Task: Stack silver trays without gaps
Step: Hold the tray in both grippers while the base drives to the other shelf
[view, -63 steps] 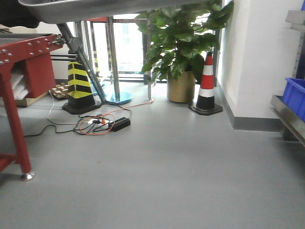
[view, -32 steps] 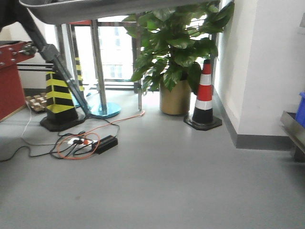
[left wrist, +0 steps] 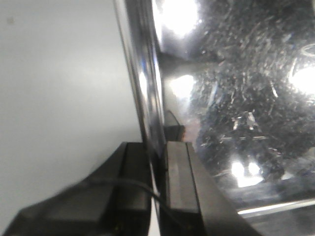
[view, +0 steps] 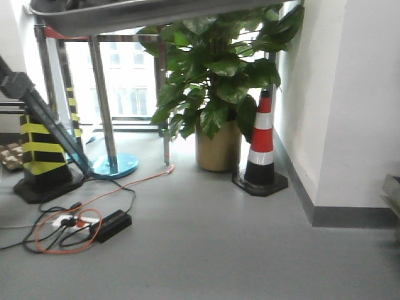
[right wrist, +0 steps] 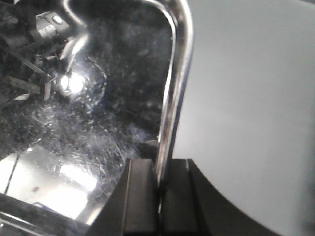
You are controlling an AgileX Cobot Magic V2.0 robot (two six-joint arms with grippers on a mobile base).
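Observation:
One silver tray (view: 144, 12) hangs across the top edge of the front view, seen from below, well above the floor. In the left wrist view its shiny scratched inside (left wrist: 236, 88) fills the right half, and my left gripper (left wrist: 156, 162) is shut on its rolled rim (left wrist: 142, 73). The right wrist view shows the tray's inside (right wrist: 83, 98) on the left and my right gripper (right wrist: 160, 172) shut on the opposite rim (right wrist: 179, 64). Both arms carry this tray between them. No other tray is in view.
Grey floor ahead. A potted plant (view: 215, 100) and an orange-white cone (view: 261, 147) stand by the white wall (view: 350, 94). At left are a yellow-black cone (view: 40, 153), metal posts (view: 103, 106) and a cable tangle with a power strip (view: 81, 228).
The front view has swung right: the red table and blue bin have left the frame, and plant, cones and cables shifted left and closer. The tray stays held at the top.

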